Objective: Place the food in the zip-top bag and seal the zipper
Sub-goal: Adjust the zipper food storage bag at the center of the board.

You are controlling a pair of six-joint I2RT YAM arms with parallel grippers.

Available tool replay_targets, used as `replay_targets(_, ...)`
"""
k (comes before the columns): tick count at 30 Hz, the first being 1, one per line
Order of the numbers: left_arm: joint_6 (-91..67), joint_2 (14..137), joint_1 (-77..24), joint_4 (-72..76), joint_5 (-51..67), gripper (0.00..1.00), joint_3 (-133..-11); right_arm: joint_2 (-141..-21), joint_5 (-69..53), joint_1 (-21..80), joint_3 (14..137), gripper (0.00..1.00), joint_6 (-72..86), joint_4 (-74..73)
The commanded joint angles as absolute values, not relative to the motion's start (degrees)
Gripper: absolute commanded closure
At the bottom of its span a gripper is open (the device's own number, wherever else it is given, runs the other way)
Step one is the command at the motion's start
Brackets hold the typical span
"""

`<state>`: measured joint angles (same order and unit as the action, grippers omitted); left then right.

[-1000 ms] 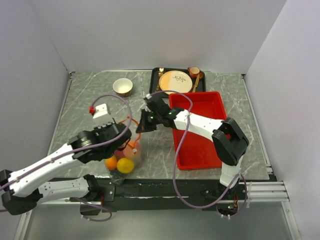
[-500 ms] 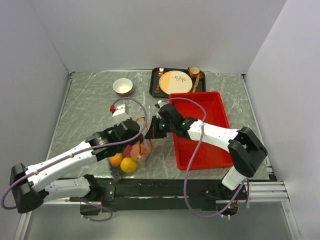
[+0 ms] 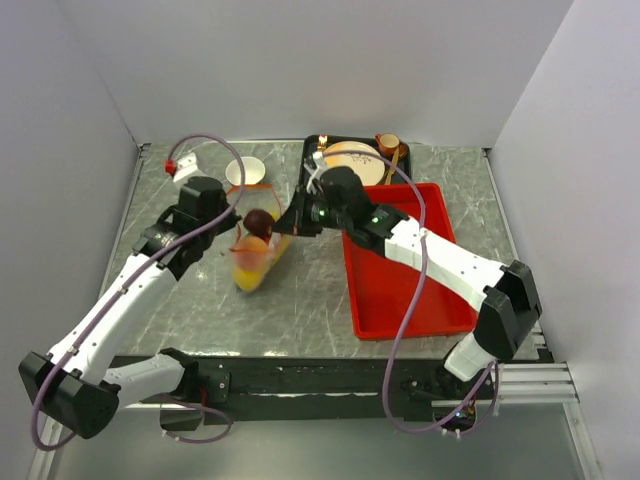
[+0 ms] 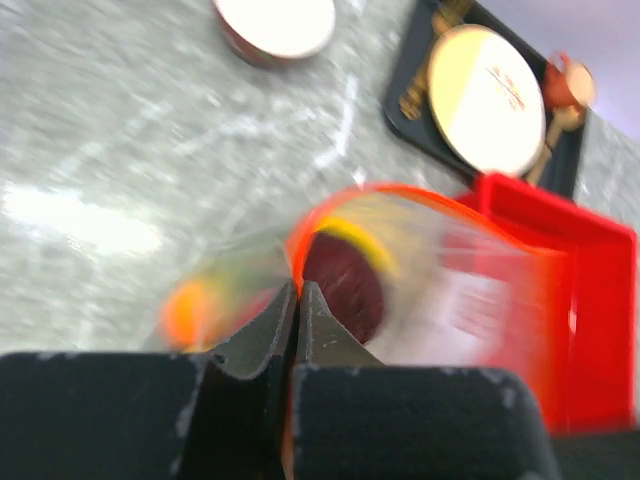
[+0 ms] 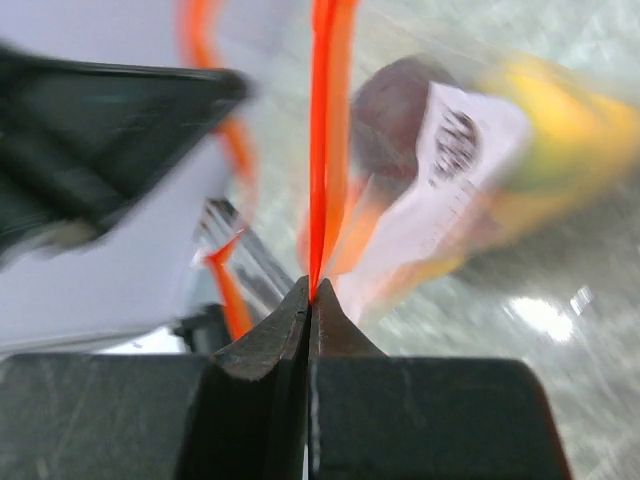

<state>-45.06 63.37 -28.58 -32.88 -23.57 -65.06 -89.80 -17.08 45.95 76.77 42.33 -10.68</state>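
The clear zip-top bag [image 3: 257,255] hangs blurred between both grippers above the table, mid-left. Inside it show the dark plum [image 3: 260,221] and yellow-orange fruits [image 3: 248,270]. My left gripper [image 3: 236,213] is shut on the bag's orange-red zipper strip [image 4: 296,262] at its left end. My right gripper [image 3: 287,222] is shut on the zipper strip [image 5: 322,150] at its right end. In the left wrist view the plum [image 4: 342,285] and an orange fruit [image 4: 185,310] show through the bag. The right wrist view shows the plum [image 5: 390,110] and a yellow fruit [image 5: 565,120]. No slider tab shows.
The red tray [image 3: 405,290] lies right of the bag. A black tray with the cream plate [image 3: 352,160] and cutlery sits at the back. A small white bowl [image 3: 245,173] stands back left, close to the left arm.
Both grippers have lifted the bag from the near table edge and carried it up and toward the back. The left arm has swung far back-left; the bag is blurred by motion.
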Motion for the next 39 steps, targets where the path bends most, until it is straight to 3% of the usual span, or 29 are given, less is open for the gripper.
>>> replay_targets(1, -38.42, 62.06, -21.90, -29.36, -14.78, 0.96, -66.89, -93.59, -17.93, 47.28, 87.43, 1.00, 40.87, -13.44)
replay_targets(11, -33.58, 58.27, -12.67, -34.80, -11.25, 0.93, -69.16, -110.03, -21.09, 49.48, 113.34, 1.00, 40.96, -21.44)
replay_targets(16, -31.91, 58.97, -11.51, -35.69, -9.68, 0.92, -71.54, -114.08, -21.53, 49.22, 120.06, 1.00, 40.52, -24.17)
replay_targets(21, -31.29, 61.87, -11.34, -31.30, 1.46, 0.92, -68.57, -110.92, -20.13, 47.11, 107.25, 1.00, 41.66, -19.09)
replay_targets(29, -36.11, 66.00, -12.65, -18.21, 15.11, 0.94, -53.10, -108.29, -19.25, 43.77, 87.20, 1.00, 42.10, -13.54)
replay_targets(39, -38.41, 71.89, -26.98, -13.98, 12.92, 0.91, -54.84, -101.08, -14.24, 41.40, 74.27, 1.00, 44.12, -10.02)
